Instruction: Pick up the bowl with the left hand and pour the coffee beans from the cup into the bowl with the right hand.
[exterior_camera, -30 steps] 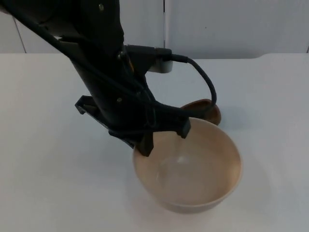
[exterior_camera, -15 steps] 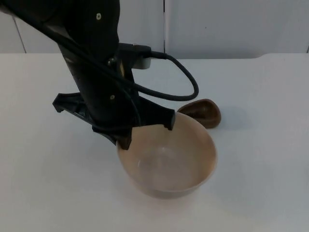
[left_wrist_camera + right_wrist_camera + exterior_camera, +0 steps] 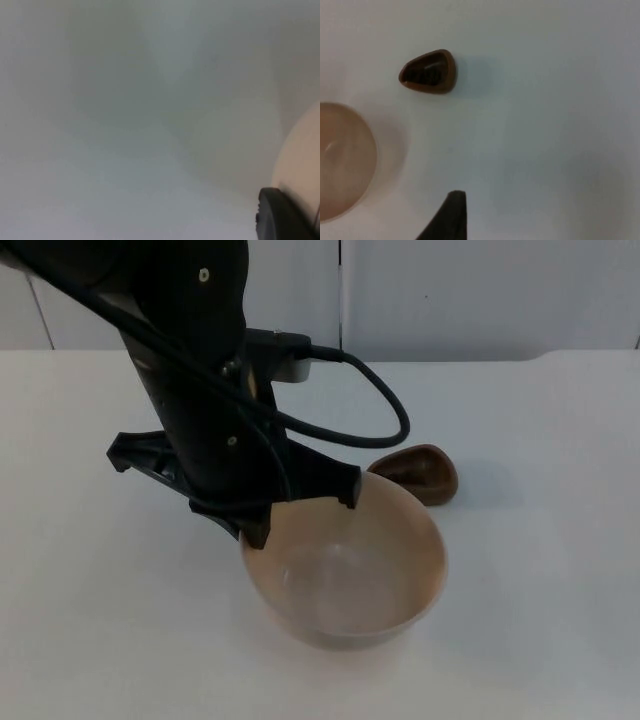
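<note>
Two containers sat on your white table [image 3: 560, 540]: the tan bowl [image 3: 345, 575], nothing visible inside, its far-left rim clamped by the left gripper [image 3: 300, 515], and just beyond on the right the brown cup [image 3: 420, 472] with dark beans. I couldn't tell the right gripper's opening, high above the table.
</note>
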`<move>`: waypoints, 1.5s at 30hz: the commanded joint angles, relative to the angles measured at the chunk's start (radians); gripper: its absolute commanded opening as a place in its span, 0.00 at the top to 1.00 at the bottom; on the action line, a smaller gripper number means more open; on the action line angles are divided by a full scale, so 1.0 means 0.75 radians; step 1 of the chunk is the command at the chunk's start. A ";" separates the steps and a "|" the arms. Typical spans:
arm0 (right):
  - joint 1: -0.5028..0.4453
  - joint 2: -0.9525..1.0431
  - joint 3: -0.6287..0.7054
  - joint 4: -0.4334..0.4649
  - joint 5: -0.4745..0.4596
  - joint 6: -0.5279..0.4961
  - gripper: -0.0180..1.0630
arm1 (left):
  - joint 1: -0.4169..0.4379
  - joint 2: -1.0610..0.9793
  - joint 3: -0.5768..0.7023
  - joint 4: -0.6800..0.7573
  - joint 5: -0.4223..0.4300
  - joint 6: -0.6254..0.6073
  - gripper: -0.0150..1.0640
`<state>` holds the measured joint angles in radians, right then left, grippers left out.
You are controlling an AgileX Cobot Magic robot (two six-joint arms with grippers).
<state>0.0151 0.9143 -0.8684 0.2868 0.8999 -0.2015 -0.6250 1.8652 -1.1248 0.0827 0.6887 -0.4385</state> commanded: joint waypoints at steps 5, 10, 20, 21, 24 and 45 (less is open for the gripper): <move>-0.003 0.243 -0.148 0.021 -0.007 -0.021 0.01 | -0.003 -0.015 0.005 0.005 -0.009 -0.015 0.99; 0.000 0.422 -0.286 0.021 0.033 -0.021 0.01 | -0.003 -0.015 0.005 0.005 -0.011 -0.021 0.99; 0.205 0.708 -0.537 -0.012 0.061 0.031 0.02 | -0.003 -0.015 0.005 0.002 -0.012 -0.030 0.99; 0.234 0.748 -0.564 -0.033 0.061 0.058 0.02 | -0.003 -0.015 0.005 -0.001 -0.012 -0.030 0.99; 0.309 0.830 -0.632 -0.112 0.072 0.124 0.02 | -0.003 -0.015 0.005 0.000 -0.009 -0.030 0.99; 0.613 1.476 -1.255 -0.517 0.281 0.525 0.02 | -0.003 -0.015 0.005 0.000 -0.009 -0.030 0.99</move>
<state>0.4684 1.9856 -1.7741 -0.0966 1.0968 0.1801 -0.6250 1.8652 -1.1248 0.0827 0.6887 -0.4524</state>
